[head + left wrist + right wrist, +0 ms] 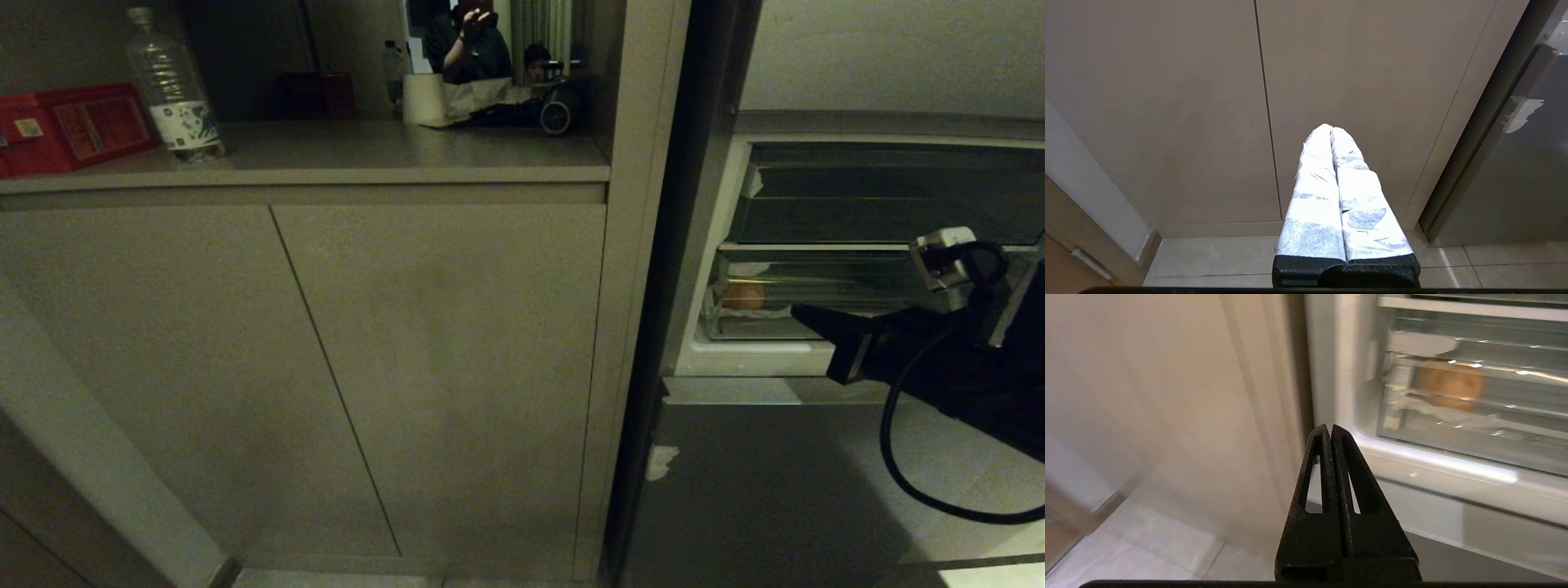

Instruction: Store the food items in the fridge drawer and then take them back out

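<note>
Your right gripper (804, 314) has its black fingers pressed together with nothing between them. It points level toward the open fridge, its tip in front of the lower clear drawer (755, 327). Your left gripper (1331, 130), with taped fingers, is also closed and empty; it points at the beige cabinet doors (1208, 102), low near the tiled floor (1216, 257).

The orange-tan bread piece (743, 296) sits inside the drawer at its left end, near the fridge's white side wall. You see it through the clear front. The drawer's long axis runs side to side across the fridge opening, its front facing you, and it looks pushed in. A second clear drawer (857, 196) sits above it.

Your right wrist view shows the bread (1451, 384) larger but blurred, just behind the drawer front (1453, 428). Only your head view shows the shelf (326, 155) over the cabinet, with a water bottle (173, 86) and a red box (69, 126). Only your left wrist view shows the left gripper. You cannot see the green piece in any view.
</note>
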